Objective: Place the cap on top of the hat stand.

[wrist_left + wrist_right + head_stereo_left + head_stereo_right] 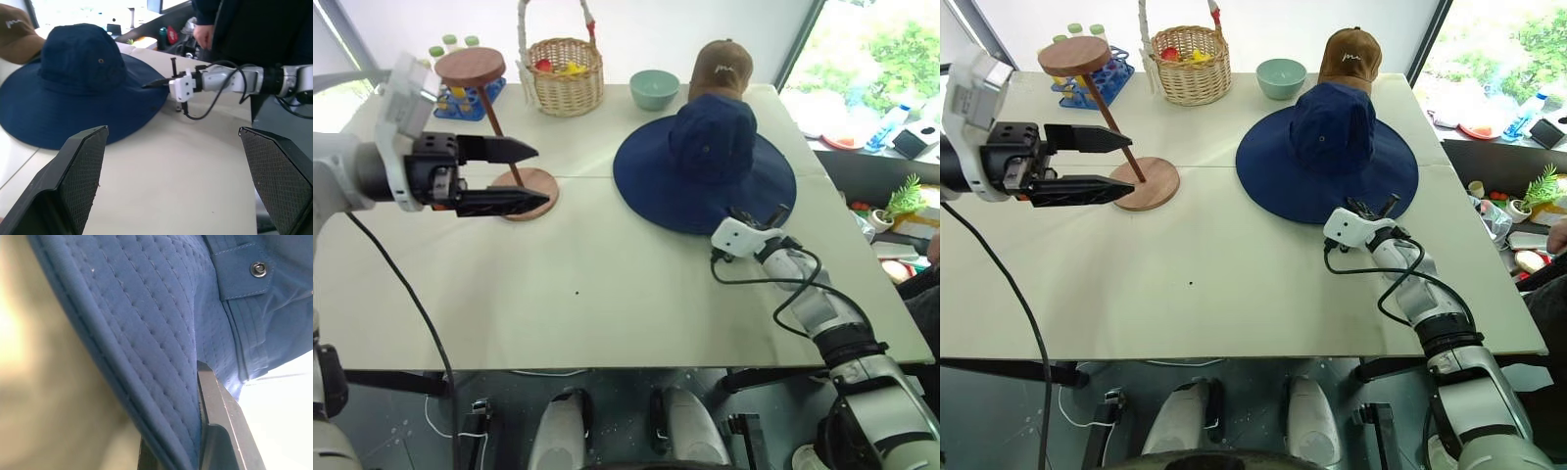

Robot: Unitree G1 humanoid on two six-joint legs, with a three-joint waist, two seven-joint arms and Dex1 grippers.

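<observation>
Right wrist view shows the right gripper (195, 440) clamped on the near brim of the cap (705, 162), stitched navy fabric pinched between black fingers (222, 421). The grasp looks made; next comes lifting the floppy brim clear and carrying it left of the cap's present spot, onto the hat stand (499, 132), whose small wooden disc tops a thin slanted rod on a round base. Soft cloth may sag and drag. Beside the stand, left of the cap, the left gripper (514, 176) hovers with fingers apart.
</observation>
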